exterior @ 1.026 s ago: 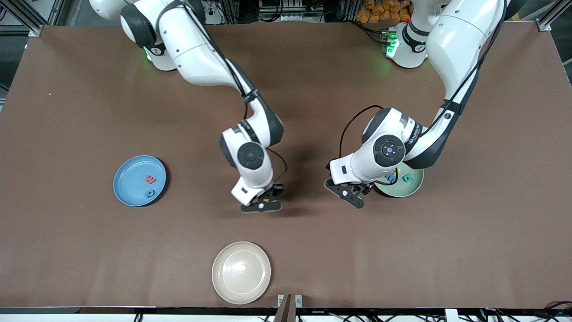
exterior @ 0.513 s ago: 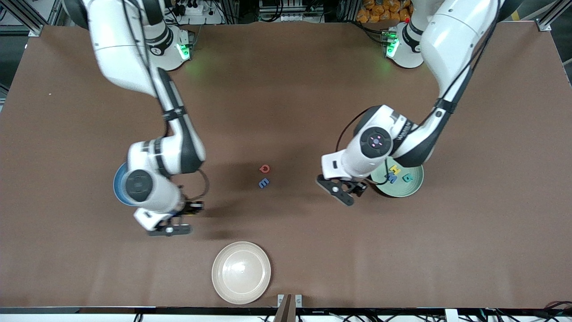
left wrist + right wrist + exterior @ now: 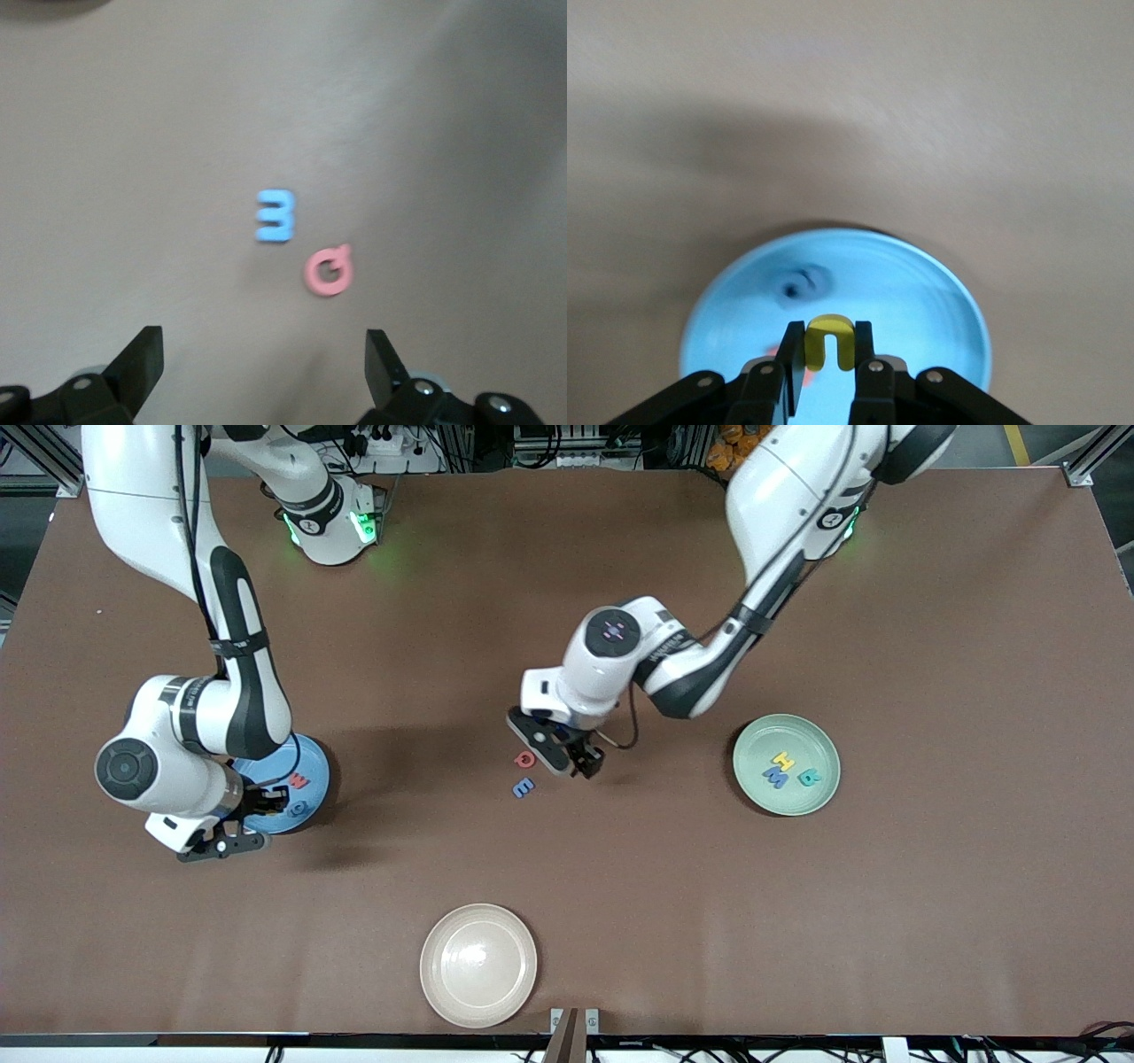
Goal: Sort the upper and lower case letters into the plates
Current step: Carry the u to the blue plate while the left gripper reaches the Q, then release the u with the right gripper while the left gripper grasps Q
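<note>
My right gripper (image 3: 223, 845) hangs over the edge of the sky-blue plate (image 3: 314, 762) and is shut on a small yellow letter (image 3: 829, 341), which stands upright between the fingers. That plate (image 3: 921, 292) holds a red letter (image 3: 299, 780) and a blue letter (image 3: 298, 808). My left gripper (image 3: 567, 756) is open over the table's middle, right beside a red letter (image 3: 524, 759) and a blue letter (image 3: 524, 786). In the left wrist view the blue letter (image 3: 275, 217) and red letter (image 3: 329, 272) lie ahead of the open gripper (image 3: 264, 363). The mint-green plate (image 3: 760, 742) holds yellow, blue and teal letters.
A glossy cream plate (image 3: 478, 965) with nothing in it sits near the table's front edge, nearer to the front camera than the two loose letters. The right arm's forearm covers part of the blue plate.
The right arm swung from the table's middle to the blue plate, uncovering the two loose letters. The left arm left the green plate and came to those letters, still open.
</note>
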